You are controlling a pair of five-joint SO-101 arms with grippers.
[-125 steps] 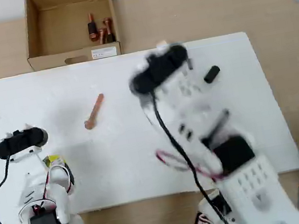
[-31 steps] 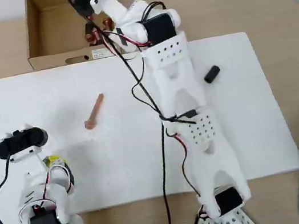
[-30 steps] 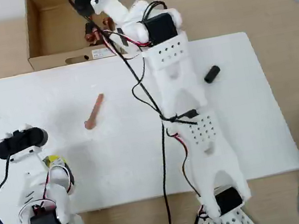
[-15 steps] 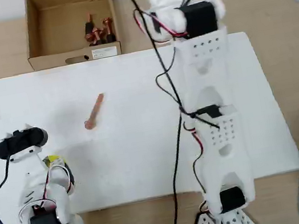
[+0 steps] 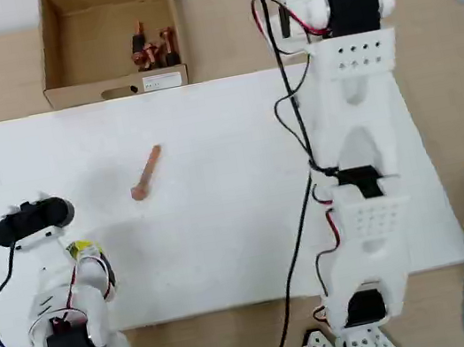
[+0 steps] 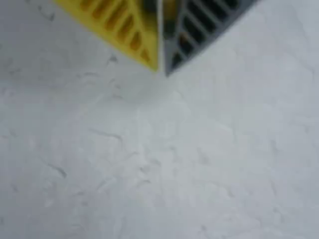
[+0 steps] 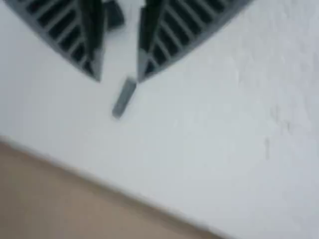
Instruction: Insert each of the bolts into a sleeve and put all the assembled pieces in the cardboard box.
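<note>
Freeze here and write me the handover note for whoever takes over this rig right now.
Left gripper: shut, empty, low over the white mat.
Right gripper: open, empty; its arm is stretched out beyond the mat's far edge, to the right of the cardboard box.
Bolt: bare on the mat.
Done: several assembled pieces lie in the box.
To do: sleeve that bolt and box it.

left arm (image 5: 60, 294): folded near its base | left gripper (image 6: 160, 68): fingertips meeting, pointing down | right arm (image 5: 356, 161): stretched far forward | right gripper (image 7: 118, 75): fingers seemingly slightly apart
</note>
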